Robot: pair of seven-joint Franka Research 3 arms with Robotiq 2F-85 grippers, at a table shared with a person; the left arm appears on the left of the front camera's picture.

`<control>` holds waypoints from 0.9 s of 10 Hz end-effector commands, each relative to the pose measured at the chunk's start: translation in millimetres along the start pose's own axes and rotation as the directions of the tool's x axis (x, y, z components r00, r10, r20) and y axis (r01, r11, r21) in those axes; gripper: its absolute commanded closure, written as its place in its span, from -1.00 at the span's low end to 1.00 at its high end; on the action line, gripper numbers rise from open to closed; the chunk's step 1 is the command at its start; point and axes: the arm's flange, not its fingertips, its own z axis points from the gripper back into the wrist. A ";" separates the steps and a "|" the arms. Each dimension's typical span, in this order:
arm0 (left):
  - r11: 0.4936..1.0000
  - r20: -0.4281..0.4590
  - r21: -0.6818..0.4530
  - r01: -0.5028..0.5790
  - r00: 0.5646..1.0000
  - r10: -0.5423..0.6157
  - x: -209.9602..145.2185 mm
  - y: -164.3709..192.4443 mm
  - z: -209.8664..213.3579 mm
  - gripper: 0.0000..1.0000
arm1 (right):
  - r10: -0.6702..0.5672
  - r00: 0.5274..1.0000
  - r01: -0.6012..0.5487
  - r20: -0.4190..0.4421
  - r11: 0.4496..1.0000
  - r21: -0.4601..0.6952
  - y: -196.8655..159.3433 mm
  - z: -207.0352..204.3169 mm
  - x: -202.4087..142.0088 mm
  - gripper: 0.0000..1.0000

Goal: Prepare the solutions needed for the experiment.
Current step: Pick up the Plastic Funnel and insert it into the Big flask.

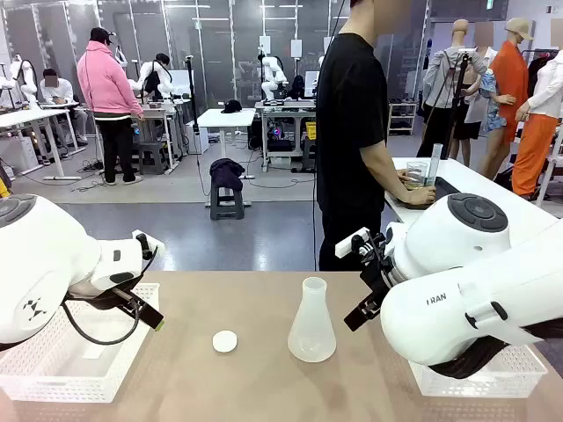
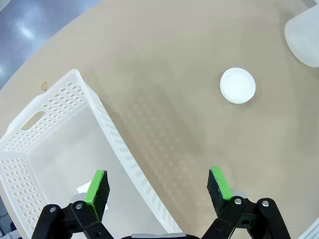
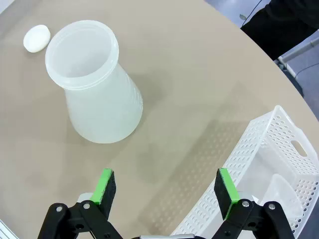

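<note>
I count one frosted conical flask (image 1: 311, 332), one round white cap (image 1: 225, 341) and two perforated baskets on my table (image 1: 264, 391): the left basket (image 1: 62, 384) and the right basket (image 1: 493, 378).

The front camera looks across the counter (image 1: 264, 387) toward the person (image 1: 352, 132); both wrist cameras look steeply down at it from close, all three sharing the flask (image 1: 311, 321) and white cap (image 1: 225, 341).

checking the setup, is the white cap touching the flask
Apart. The front view shows bare table between the cap and the flask.
</note>
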 end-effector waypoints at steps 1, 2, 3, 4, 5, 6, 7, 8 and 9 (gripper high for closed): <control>1.000 0.000 0.000 0.001 1.000 -0.001 0.1 -0.3 0.0 -1.00 | 0.000 1.000 0.000 0.000 1.000 0.000 0.0 0.0 0.0 -1.00; 1.000 0.000 0.000 0.001 1.000 -0.001 0.1 -0.3 0.0 -1.00 | 0.000 1.000 0.000 0.000 1.000 0.000 0.0 0.0 0.0 -1.00; 1.000 0.000 0.000 0.001 1.000 -0.001 0.1 -0.3 0.0 -1.00 | 0.000 1.000 0.000 0.000 1.000 0.000 0.0 0.0 0.0 -1.00; 1.000 0.000 0.000 0.001 1.000 -0.001 0.1 -0.3 0.0 -1.00 | 0.000 1.000 0.000 0.000 1.000 0.000 0.0 0.0 0.0 -1.00; 1.000 0.000 0.000 0.001 1.000 -0.001 0.1 -0.3 0.0 -1.00 | 0.000 1.000 0.000 0.000 1.000 0.000 0.0 0.0 0.0 -1.00; 1.000 0.000 0.000 0.001 1.000 -0.001 0.1 -0.3 0.0 -1.00 | 0.000 1.000 0.000 0.000 1.000 0.000 0.0 0.0 0.0 -1.00; 1.000 0.000 0.000 0.001 1.000 -0.001 0.1 -0.3 0.0 -1.00 | 0.000 1.000 0.000 0.000 1.000 0.000 0.0 0.0 0.0 -1.00; 1.000 0.000 0.000 0.001 1.000 -0.001 0.1 -0.3 0.0 -1.00 | 0.000 1.000 0.000 0.000 1.000 0.000 0.0 0.0 0.0 -1.00; 1.000 0.000 0.000 0.001 1.000 -0.001 0.1 -0.3 0.0 -1.00 | 0.000 1.000 0.000 0.000 1.000 0.000 0.0 0.0 0.0 -1.00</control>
